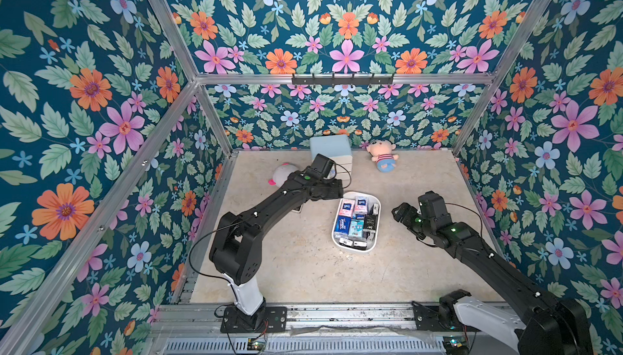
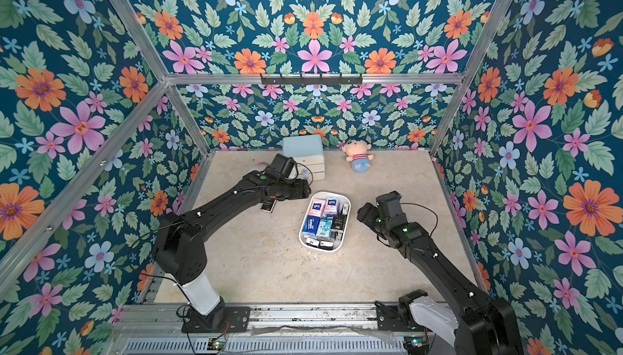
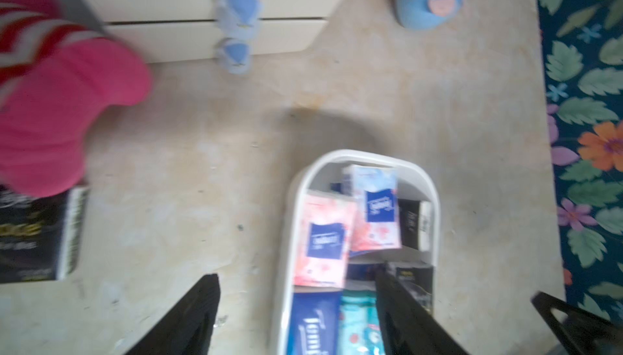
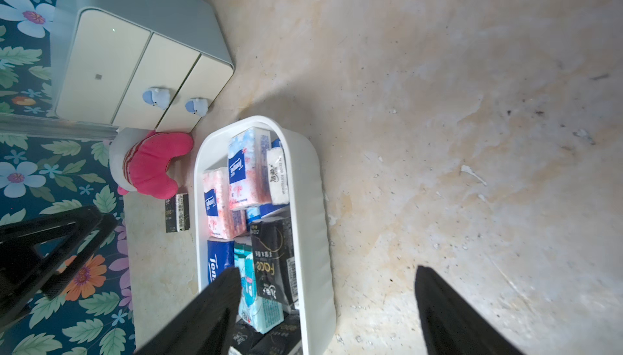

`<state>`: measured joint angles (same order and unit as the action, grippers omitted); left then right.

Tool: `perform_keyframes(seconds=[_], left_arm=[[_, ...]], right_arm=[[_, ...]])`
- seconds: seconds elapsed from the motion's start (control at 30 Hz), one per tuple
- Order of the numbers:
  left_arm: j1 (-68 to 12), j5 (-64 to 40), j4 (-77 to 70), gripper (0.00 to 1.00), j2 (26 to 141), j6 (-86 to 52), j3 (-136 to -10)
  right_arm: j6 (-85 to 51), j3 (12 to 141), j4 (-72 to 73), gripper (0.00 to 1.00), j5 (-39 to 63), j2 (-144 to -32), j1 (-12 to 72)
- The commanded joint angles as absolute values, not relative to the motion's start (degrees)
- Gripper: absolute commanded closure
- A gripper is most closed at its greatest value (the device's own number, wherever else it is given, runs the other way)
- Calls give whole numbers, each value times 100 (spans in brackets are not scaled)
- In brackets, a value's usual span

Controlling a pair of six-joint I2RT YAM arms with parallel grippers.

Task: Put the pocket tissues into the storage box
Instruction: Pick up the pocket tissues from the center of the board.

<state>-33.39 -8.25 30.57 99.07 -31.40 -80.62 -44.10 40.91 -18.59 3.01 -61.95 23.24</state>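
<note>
A lone black packet [image 2: 268, 205] is seen flat on the table [image 1: 303, 269], at 9 o'clock from the storage box [image 1: 354, 250]. The left gripper [image 3: 296, 274] is held over the box's 11 o'clock corner, spread open, nothing pinched. The box itself is parked mid-table, and the pocket tissues [image 1: 354, 221] are packed inside it, pink, blue and black wrappers crowded together. At its 3 o'clock the right gripper [image 4: 327, 270] is held apart from the wall, jaws spread wide, nothing caught between them.
</note>
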Motion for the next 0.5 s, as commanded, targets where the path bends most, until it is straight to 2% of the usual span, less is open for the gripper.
perform_keyframes(seconds=[0.0, 0.23, 0.47], left_arm=[[-2998, -518, 3086, 19, 9767, -2756, -7747], [-2320, 255, 3229, 12, 10081, -1904, -7365], [-1987, 650, 3046, 10, 10781, -1338, -7457]], right_arm=[[-4313, 4204, -1675, 14, 329, -6309, 2339], [-4248, 4403, -1773, 13, 317, -6450, 2338], [-4303, 4369, -1838, 13, 325, -6546, 2341]])
